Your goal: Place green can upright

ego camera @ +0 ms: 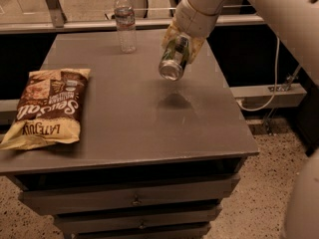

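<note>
While the gripper (182,43) hung above the right-centre of the counter (124,133), it was clamped around the green can (173,59), which was held clear of the surface with its shadow directly below. The can's long axis was tilted, not vertical: one silver end faced down and toward the front edge, the other sat up inside the gripper. Judgement: the wrist would need to swing that axis vertical before lowering.

My jaws held green can (173,59) tilted, clear above worktop (149,133), right of centre, toward rear. Water bottle (125,21) stood upright behind, to can's left. Chip bag (47,106) lay flat near left edge.
</note>
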